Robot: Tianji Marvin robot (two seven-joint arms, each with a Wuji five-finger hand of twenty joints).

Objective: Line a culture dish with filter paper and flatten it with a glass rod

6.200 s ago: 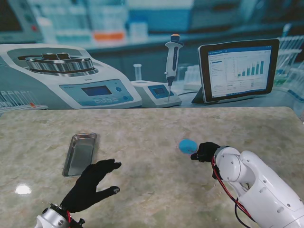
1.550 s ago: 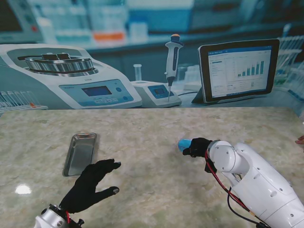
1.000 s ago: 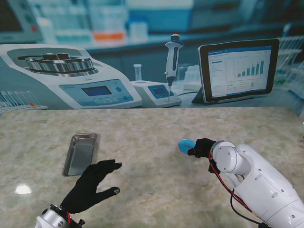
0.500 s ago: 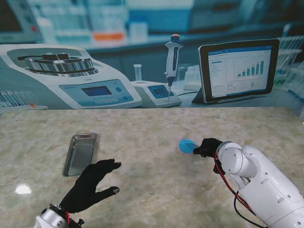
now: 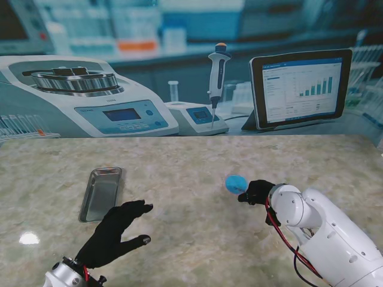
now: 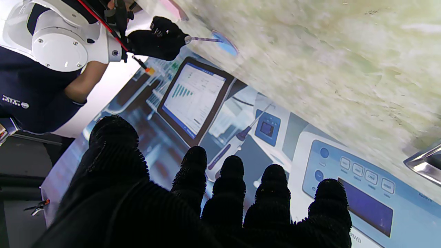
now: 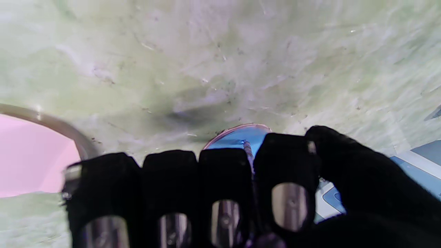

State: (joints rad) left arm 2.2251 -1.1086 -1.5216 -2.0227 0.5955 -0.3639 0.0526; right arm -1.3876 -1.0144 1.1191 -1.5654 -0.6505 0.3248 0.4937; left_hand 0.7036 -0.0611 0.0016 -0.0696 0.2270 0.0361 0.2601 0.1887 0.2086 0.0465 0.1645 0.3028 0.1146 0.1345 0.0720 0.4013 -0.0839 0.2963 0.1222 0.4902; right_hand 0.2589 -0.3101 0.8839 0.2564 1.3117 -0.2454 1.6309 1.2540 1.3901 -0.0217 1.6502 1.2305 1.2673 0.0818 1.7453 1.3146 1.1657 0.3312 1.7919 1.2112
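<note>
**Rod tip on the blue disc: the pressing step is in hand**

Stand view shows the black-gloved right hand (image 5: 256,192) curled shut around a thin clear glass rod (image 6: 203,39), whose tip reaches a small round blue disc (image 5: 236,182) lying on the pale marbled counter (image 5: 197,161) right of centre. The disc reads as the culture dish with its filter paper already in; dish and paper cannot be told apart at this size. In the right wrist view the rod runs out between the closed fingers (image 7: 224,165) and its end sits on the blue surface (image 7: 237,136), near the middle. The left wrist view confirms it from the side: the rod slants from the fist down to the disc (image 6: 225,43).

The black-gloved left hand (image 5: 114,233) hovers over the counter, well apart from the disc, fingers spread and holding nothing. A shallow rectangular steel tray (image 5: 102,192) lies just beyond it, on the side farther from the robot.

Judging from this, lining is done and flattening is under way. The next move probably calls for light downward pressure and a slow sweep of the tip across the paper toward the far rim, gentle enough that the unheld dish does not slide or tip.
</note>
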